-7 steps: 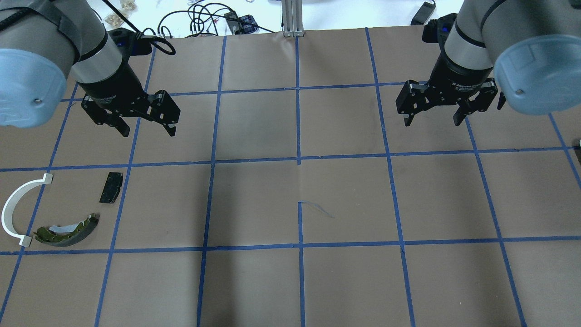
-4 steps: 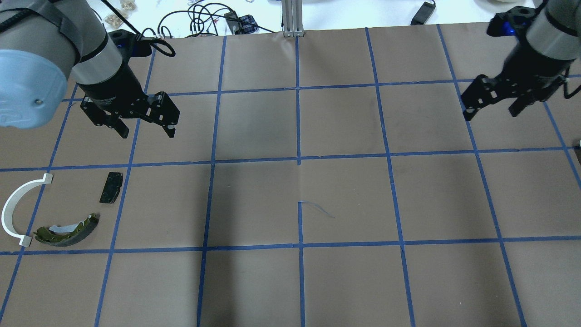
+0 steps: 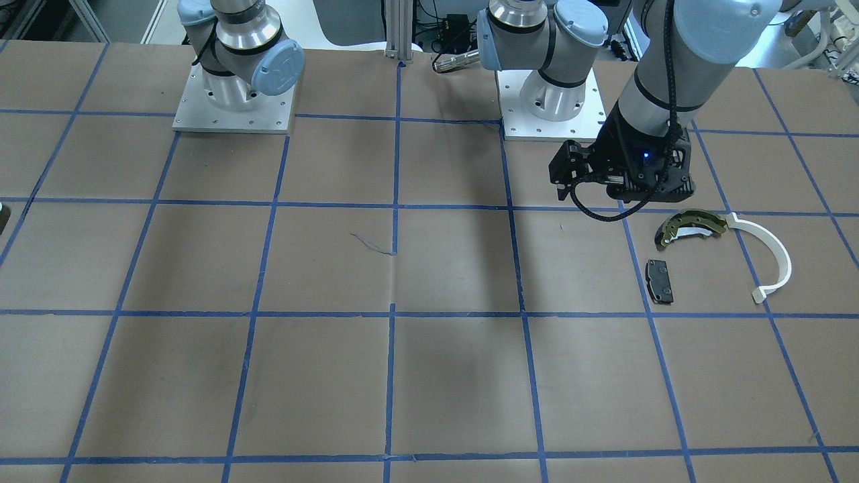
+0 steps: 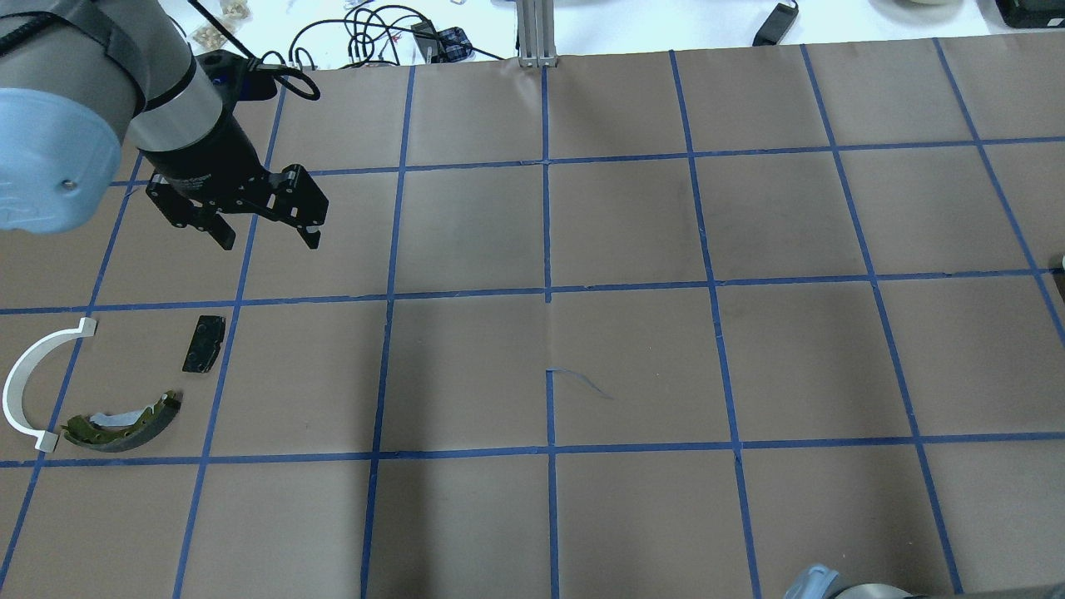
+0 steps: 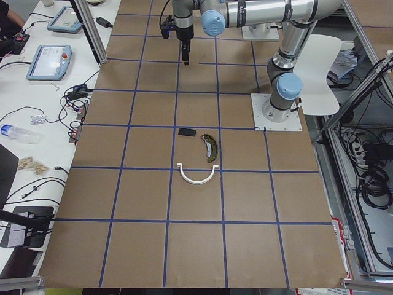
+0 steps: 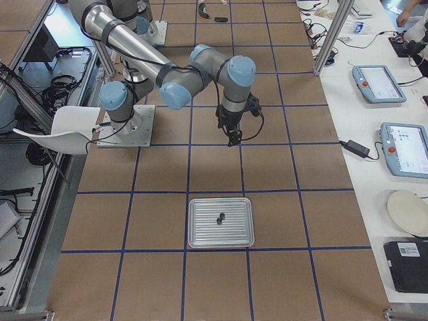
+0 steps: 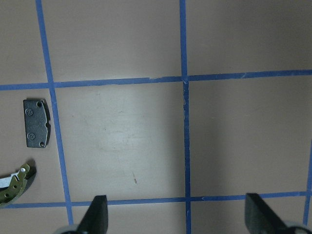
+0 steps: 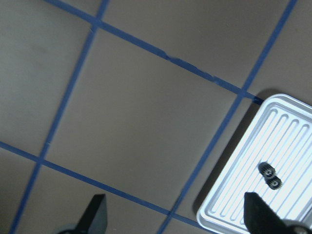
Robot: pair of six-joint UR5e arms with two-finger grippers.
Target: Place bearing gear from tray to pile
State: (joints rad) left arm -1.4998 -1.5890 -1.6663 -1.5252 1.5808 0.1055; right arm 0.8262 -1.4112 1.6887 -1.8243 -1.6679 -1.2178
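Seen from the table's right end, the ribbed silver metal tray [image 6: 200,231] lies nearest, flat on the brown paper-covered table [image 6: 287,200] with its blue tape grid. Two small black bearing gears [image 6: 219,218] sit near the tray's middle, just beside each other; whether they touch cannot be told. At 12 o'clock from the tray and well apart from it, the right gripper [image 6: 233,140] hangs above the table, pointing down. Its wrist view shows the black fingers [image 8: 96,212] at the bottom corners, the jaws spread wide with nothing between them. The tray and gears are at 4 o'clock in that view.

Farther along the table, the left gripper [image 4: 270,240] hovers over the paper, also pointing down, its jaws wide apart and empty. In the overhead view the pile [image 4: 202,349] lies at 7 o'clock from this gripper. The small black rectangular pad [image 4: 205,337] is the closest part. The curved olive-brass brake shoe [image 4: 146,426] lies at 7 o'clock from the pad. The white plastic arc [image 4: 10,389] lies at 8 o'clock from the pad, its open side facing the other two. One end of the shoe lies just beside the arc's lower end, and the pad lies apart from both. The left wrist view has the pad at 9 o'clock and the shoe's tip at 8 o'clock.
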